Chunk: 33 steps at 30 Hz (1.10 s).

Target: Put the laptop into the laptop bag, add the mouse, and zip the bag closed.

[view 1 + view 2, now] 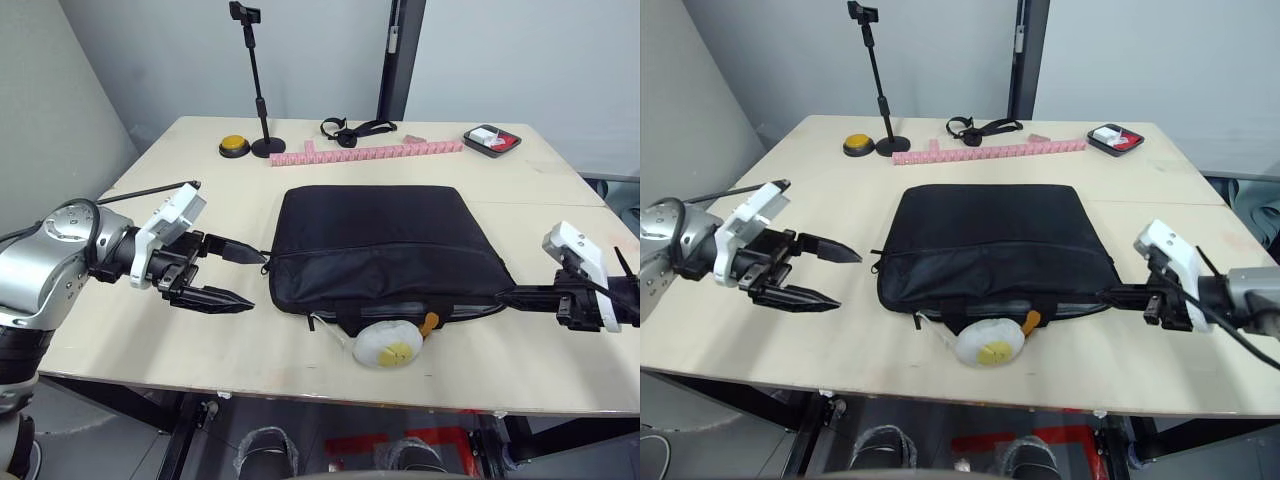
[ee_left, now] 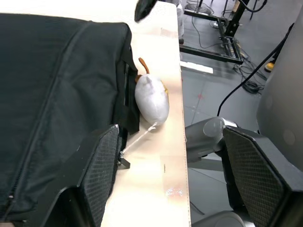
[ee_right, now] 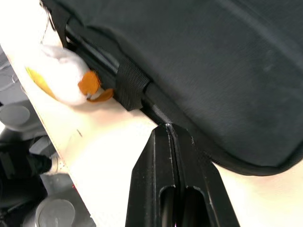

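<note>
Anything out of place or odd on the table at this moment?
A white duck-like toy lies against the laptop bag's near edge by its handle, tethered by a cord, close to the table edge. Nothing looks spilled or damaged.

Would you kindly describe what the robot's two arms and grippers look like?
The left arm has a rounded silver-grey shell. Both wrists carry a white boxy housing. The left gripper and right gripper each have two slim, pointed black fingers; the left fingers' inner pads are cross-hatched. Thin black cables run along both arms.

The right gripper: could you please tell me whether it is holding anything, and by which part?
The right gripper is shut at the front zipper edge of the laptop bag, apparently pinching the zipper pull, though the pull itself is hidden. The left gripper is open, holding nothing.
</note>
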Tool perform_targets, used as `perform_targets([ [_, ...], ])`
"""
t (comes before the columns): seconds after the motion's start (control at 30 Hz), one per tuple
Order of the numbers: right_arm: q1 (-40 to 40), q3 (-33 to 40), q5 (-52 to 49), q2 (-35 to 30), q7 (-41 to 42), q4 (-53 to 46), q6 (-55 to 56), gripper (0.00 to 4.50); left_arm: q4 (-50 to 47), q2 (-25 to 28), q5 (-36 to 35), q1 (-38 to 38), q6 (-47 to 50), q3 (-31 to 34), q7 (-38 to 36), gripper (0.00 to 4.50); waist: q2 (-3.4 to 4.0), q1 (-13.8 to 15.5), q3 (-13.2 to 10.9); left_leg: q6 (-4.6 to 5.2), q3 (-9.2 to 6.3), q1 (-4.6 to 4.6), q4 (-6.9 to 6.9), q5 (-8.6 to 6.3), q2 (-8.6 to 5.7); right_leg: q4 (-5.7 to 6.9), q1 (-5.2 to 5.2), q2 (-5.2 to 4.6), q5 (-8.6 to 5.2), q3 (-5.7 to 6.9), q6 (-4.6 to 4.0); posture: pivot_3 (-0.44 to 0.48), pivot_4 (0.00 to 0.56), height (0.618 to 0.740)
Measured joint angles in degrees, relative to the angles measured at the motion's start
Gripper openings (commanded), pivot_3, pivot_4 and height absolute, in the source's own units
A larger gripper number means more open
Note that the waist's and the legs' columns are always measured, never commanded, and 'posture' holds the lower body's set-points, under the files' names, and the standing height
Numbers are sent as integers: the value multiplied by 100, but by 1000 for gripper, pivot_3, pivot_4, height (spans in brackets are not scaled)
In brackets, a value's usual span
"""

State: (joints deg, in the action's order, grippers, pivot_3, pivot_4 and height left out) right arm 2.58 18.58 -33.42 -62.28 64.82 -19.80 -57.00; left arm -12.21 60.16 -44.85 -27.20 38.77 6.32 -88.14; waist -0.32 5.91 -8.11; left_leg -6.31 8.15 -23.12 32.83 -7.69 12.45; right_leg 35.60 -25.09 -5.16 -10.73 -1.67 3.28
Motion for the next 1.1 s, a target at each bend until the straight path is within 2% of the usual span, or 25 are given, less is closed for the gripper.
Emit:
perform_targets([
  [0.23, 485, -904, 176, 323, -235, 376, 447, 0, -94, 5, -440, -306, 285, 185, 110, 3652, 0, -28, 0, 0, -1, 0, 12, 0, 0, 16, -1, -2, 0, -1, 0, 0, 150, 739],
  [0.47, 730, -1664, 494, 728, -448, 665, 775, 0, -118, 4, -447, -281, 287, 184, 147, 3652, 0, -28, 0, 0, -4, -3, 15, 0, -1, 17, -1, -1, 0, 1, 0, 0, 150, 739],
  [0.7, 802, -1767, 606, 967, -596, 678, 978, 0, -113, -10, -445, -218, 269, 184, 179, 3652, 0, -40, 0, 1, -4, 0, 19, 0, 0, 24, 1, -1, 0, 0, 0, 0, 150, 739],
  [0.93, 863, -1747, 8, 1346, -622, 287, 558, 0, -77, -26, -377, -204, 191, 151, 146, 3652, 0, -41, 1, 0, -4, 1, 24, 1, 1, 30, 1, 0, 0, -1, 0, 0, 150, 739],
  [1.1, 989, -1716, -264, 1371, -669, 218, 370, 0, 22, -96, -306, -252, 128, 142, 138, 3652, 0, -31, 1, 0, -6, 1, 31, 1, 1, 38, 1, -1, 0, -1, -1, 0, 150, 739],
])
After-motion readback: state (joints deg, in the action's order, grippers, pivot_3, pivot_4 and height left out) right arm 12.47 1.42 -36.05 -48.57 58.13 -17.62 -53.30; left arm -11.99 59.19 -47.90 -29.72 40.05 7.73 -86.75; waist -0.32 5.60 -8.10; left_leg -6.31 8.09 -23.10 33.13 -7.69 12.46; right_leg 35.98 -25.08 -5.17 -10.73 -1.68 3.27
